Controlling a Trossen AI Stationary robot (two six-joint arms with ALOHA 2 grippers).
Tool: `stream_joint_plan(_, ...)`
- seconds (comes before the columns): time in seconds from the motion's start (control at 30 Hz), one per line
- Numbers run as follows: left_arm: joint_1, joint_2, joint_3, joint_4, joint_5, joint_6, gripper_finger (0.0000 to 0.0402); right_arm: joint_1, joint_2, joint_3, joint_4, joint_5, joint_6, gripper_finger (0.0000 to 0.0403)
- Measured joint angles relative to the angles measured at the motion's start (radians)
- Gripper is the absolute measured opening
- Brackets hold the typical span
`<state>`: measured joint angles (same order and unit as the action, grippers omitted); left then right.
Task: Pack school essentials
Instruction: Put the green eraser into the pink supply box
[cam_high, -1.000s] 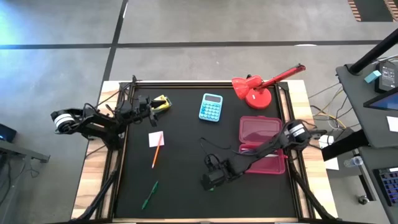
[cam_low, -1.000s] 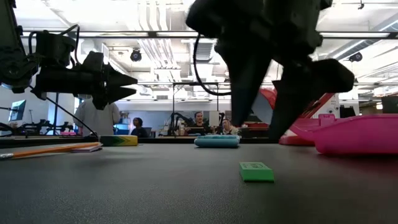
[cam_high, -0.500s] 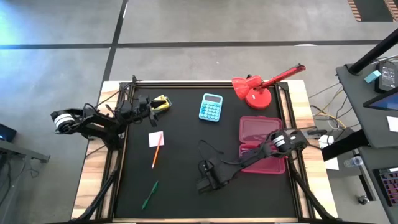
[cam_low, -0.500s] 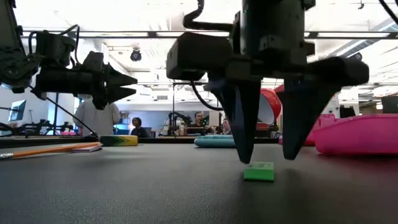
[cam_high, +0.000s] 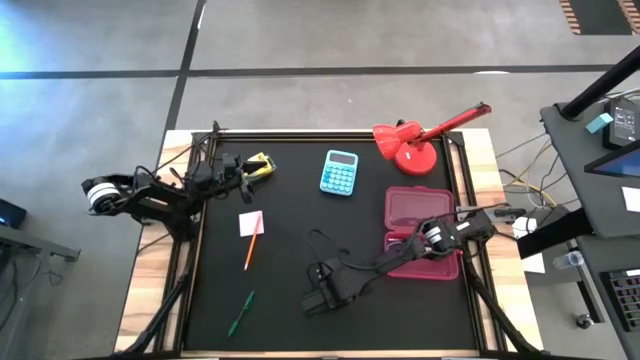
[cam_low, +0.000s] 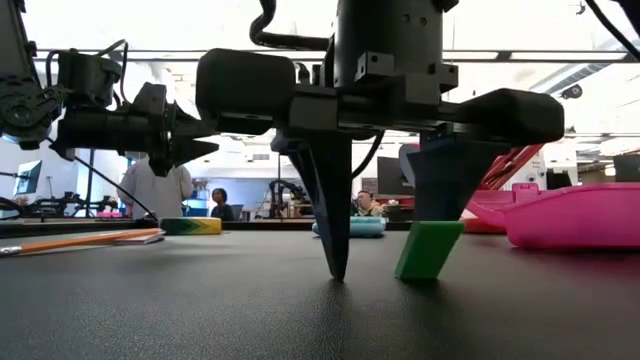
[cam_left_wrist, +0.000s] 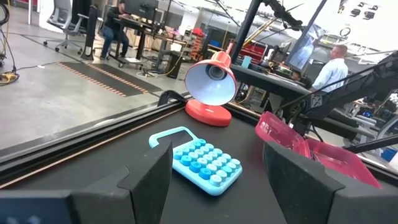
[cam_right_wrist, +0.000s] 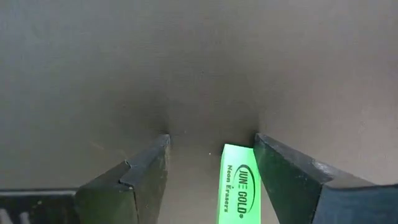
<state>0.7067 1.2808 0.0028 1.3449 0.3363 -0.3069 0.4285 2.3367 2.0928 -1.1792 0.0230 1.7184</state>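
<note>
My right gripper points straight down, open, at the table's near middle. The tiny green eraser stands tilted between its fingers; the right wrist view shows it printed with dark letters. My left gripper is open and hovers level at the far left, beside the small yellow-green box. The pink note lies flat with an orange pencil across it. A green pen lies near the front edge. Scissors and the blue pen are out of view. My right gripper comes from above, pointing down. The inner side of one finger touches the eraser's upper edge. The eraser leans tilted against that finger, its lower edge on the table. The other finger stands apart from it, tip at the tabletop.
A light-blue calculator and a red desk lamp stand at the far side. An open pink case lies at the right, under my right arm. Black tabletop shows between the pencil and my right gripper.
My right gripper has moved toward the table's left and near edge and come down over the eraser, one finger on each side. The eraser, flat on the table before, has tipped up onto one edge against a finger.
</note>
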Motion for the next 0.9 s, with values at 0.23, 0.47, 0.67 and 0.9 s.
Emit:
stream_joint_plan(0.23,0.000,0.000,0.000,0.000,0.000,0.000,0.0235,0.008,-0.005,0.036,-0.049,0.003,0.000,0.0224)
stream_joint_plan(0.47,0.000,0.000,0.000,0.000,0.000,0.000,0.0235,0.049,-0.006,0.061,-0.046,0.007,0.052,0.0224)
stream_joint_plan(0.67,0.000,0.000,0.000,0.000,0.000,0.000,0.0235,0.075,-0.006,0.033,-0.048,0.015,0.105,0.0224)
stream_joint_plan(0.9,0.000,0.000,0.000,0.000,0.000,0.000,0.0235,0.075,0.014,0.025,-0.039,0.057,0.102,0.0210)
